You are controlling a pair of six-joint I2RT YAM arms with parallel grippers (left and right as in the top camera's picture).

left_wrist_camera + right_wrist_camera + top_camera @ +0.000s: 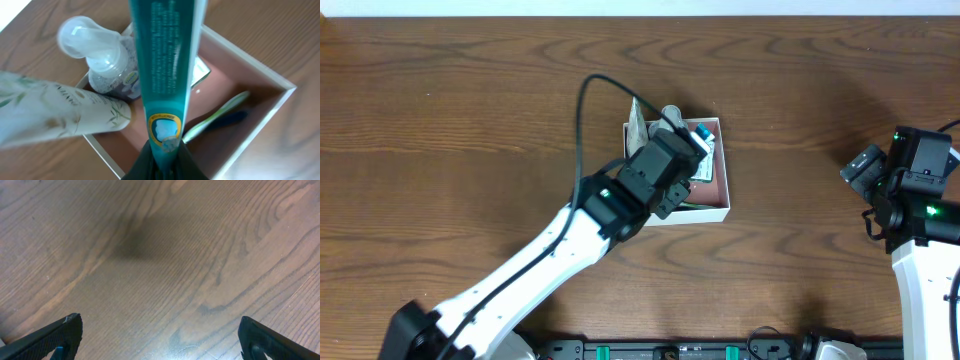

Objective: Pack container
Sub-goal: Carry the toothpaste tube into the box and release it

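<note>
The container is a shallow square box with white walls and a reddish-brown inside. My left gripper is shut on a teal tube and holds it over the container. In the container stand a clear pump bottle and a white leaf-printed tube that leans over the left wall, and a green-and-white toothbrush lies on the floor. My right gripper is open and empty over bare table, far right of the container; its arm shows in the overhead view.
The brown wooden table surrounds the container. My left arm reaches diagonally from the front left and hides part of the container. A dark rail runs along the front edge.
</note>
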